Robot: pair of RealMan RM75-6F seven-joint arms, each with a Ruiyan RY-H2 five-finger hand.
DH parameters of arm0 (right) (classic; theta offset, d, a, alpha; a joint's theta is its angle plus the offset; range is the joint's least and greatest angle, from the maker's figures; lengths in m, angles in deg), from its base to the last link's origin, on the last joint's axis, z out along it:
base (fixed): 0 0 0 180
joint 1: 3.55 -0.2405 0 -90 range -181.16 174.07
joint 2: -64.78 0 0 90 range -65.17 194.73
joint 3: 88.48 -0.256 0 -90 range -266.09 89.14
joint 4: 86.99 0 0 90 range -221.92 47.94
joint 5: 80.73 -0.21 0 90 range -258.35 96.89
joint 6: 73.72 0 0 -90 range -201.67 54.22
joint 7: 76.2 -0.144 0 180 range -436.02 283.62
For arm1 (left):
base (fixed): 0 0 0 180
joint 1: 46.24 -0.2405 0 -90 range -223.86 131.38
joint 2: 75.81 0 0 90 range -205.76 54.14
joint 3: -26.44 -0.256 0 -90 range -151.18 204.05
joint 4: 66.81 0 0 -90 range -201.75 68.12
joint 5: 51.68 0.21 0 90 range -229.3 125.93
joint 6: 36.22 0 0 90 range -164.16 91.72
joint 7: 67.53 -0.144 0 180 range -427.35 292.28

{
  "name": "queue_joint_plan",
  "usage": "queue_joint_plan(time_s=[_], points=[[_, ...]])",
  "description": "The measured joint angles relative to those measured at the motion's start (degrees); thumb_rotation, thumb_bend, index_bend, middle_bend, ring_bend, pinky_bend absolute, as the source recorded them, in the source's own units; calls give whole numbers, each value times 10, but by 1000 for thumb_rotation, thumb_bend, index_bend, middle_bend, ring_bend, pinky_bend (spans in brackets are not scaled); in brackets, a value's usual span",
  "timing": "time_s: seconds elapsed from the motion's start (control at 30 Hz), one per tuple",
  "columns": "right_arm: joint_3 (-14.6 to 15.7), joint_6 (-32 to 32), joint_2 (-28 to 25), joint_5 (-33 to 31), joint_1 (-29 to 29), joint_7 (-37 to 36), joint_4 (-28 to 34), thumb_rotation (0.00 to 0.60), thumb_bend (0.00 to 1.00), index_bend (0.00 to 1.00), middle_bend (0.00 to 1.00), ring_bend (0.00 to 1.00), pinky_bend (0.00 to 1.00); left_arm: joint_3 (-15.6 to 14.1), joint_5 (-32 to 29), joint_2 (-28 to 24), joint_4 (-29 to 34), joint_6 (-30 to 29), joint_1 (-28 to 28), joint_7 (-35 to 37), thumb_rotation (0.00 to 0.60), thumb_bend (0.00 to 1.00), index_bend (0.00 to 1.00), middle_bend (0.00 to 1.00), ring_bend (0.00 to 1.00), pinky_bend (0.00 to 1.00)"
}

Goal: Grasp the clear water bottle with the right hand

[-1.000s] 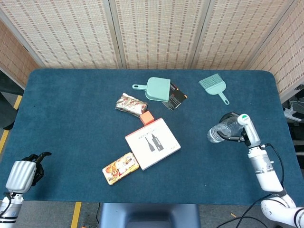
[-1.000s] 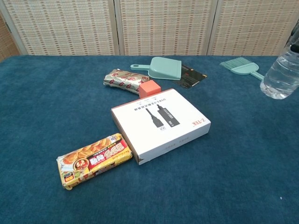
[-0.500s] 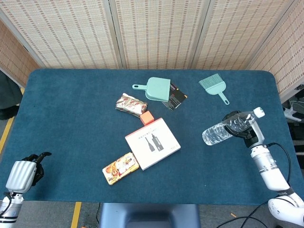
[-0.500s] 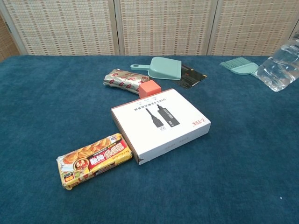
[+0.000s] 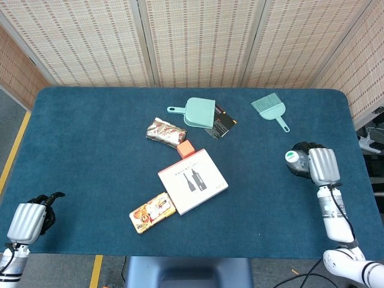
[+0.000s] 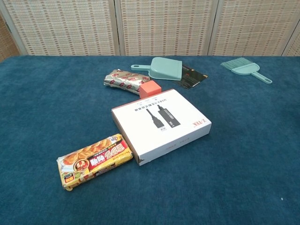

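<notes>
In the head view the clear water bottle [image 5: 293, 160] stands on end near the table's right edge, seen from above, its white cap with a green ring facing up. My right hand [image 5: 319, 165] grips it from the right side, silver back upward and dark fingers wrapped round the body, which they mostly hide. My left hand [image 5: 30, 218] hangs over the table's front left corner, fingers curled in with nothing in them. The chest view shows neither hand nor the bottle.
A white box [image 5: 192, 180] lies mid-table with an orange block [image 5: 186, 149], a snack wrapper [image 5: 165, 132] and a yellow biscuit pack [image 5: 152, 212] around it. A green dustpan [image 5: 198, 112], black card [image 5: 224, 124] and green brush [image 5: 270, 109] lie further back.
The right hand has turned the bottle from tilted, base pointing left, to upright and drawn it right. The bottle has left the chest view. The left hand has not moved.
</notes>
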Motion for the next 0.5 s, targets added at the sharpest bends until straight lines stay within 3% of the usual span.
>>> queue_joint_plan(time_s=[0.13, 0.23, 0.37, 0.5], points=[[3, 6, 10, 1, 2, 83, -2, 600, 317, 737, 633, 582, 758, -1, 1, 0, 0, 0, 0, -1, 600, 473, 310, 465, 424, 604], [6, -6, 5, 3, 3, 73, 10, 600, 317, 737, 634, 582, 758, 0, 0, 0, 0, 1, 0, -1, 600, 473, 310, 465, 424, 604], [10, -37, -11, 8, 2, -25, 36, 600, 317, 737, 634, 582, 758, 0, -1, 0, 0, 0, 0, 0, 600, 472, 310, 465, 424, 604], [13, -76, -34, 17, 1, -202, 59, 600, 317, 737, 634, 583, 758, 0, 0, -1, 1, 0, 0, 0, 600, 472, 310, 465, 424, 604]])
